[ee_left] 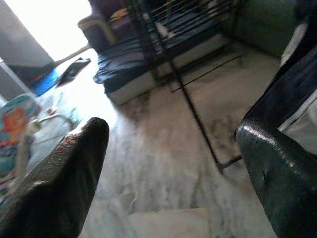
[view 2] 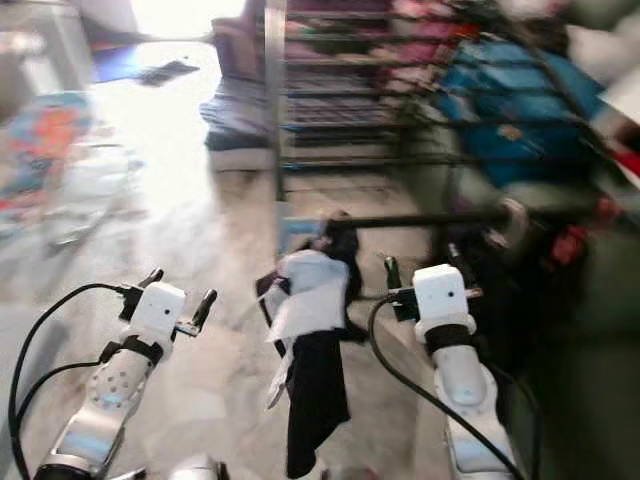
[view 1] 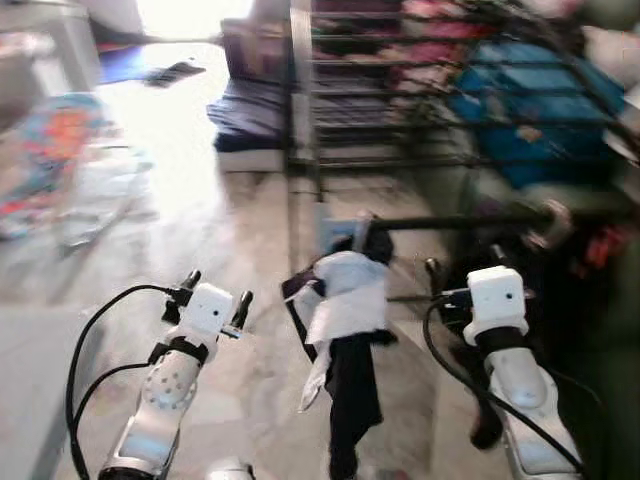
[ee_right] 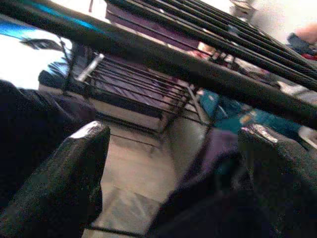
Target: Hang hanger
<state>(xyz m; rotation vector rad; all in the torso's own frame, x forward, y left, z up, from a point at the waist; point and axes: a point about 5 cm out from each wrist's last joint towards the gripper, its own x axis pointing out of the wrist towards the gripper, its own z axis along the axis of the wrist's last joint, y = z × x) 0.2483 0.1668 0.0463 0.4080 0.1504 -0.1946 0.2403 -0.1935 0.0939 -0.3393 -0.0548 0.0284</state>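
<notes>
A white and dark garment [view 1: 345,300] hangs from a black horizontal rod [view 1: 460,218] straight ahead; a small hook-like shape [view 1: 361,222] tops it, blurred. My left gripper [view 1: 216,290] is open, low and to the left of the garment, with nothing between its fingers [ee_left: 59,183]. On the garment's right, my right gripper [view 1: 465,262] is open just below the rod, holding nothing. In the right wrist view the rod [ee_right: 173,59] crosses above the spread fingers [ee_right: 64,183], with dark cloth on both sides.
A black wire drying rack [view 1: 400,100] with bare bars stands behind the rod. A dark mattress [view 1: 250,110] lies on the marble floor [view 1: 200,220] further back. A colourful baby seat [view 1: 50,160] sits at the left.
</notes>
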